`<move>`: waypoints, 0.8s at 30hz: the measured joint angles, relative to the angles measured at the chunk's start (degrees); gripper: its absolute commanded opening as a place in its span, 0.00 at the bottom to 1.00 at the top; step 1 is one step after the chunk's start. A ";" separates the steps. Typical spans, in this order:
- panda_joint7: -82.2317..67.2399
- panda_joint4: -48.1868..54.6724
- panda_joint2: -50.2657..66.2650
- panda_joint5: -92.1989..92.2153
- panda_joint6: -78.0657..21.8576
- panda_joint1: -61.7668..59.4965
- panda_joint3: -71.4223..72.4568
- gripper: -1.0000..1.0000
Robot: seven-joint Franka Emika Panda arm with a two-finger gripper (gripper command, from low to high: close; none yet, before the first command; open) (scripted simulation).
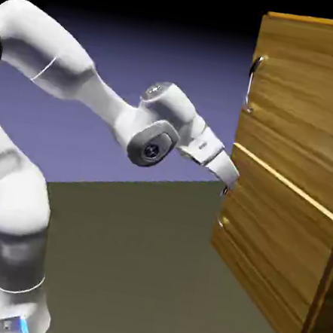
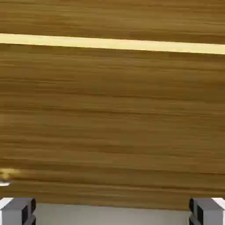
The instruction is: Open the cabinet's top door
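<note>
Cabinet [image 1: 303, 146] golden-brown w/ horiz grain, yellow edges; arm [image 1: 71, 70] white; backdrop [image 1: 143, 51] blue-violet.

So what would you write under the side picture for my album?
White robot gripper, open, reaches low at the wooden cabinet, below the top door's handle.
</note>
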 measured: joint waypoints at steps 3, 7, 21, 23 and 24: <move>-2.01 2.05 -4.14 7.48 -1.86 -4.84 3.74 0.50; -4.68 4.79 -9.66 17.45 -4.34 -11.30 8.73 0.50; -14.05 14.36 -28.99 52.34 -13.03 -33.91 26.20 0.50; -15.38 15.73 -31.76 57.32 -14.27 -37.14 28.69 0.50; -16.05 16.41 -33.14 59.81 -14.89 -38.75 29.94 0.50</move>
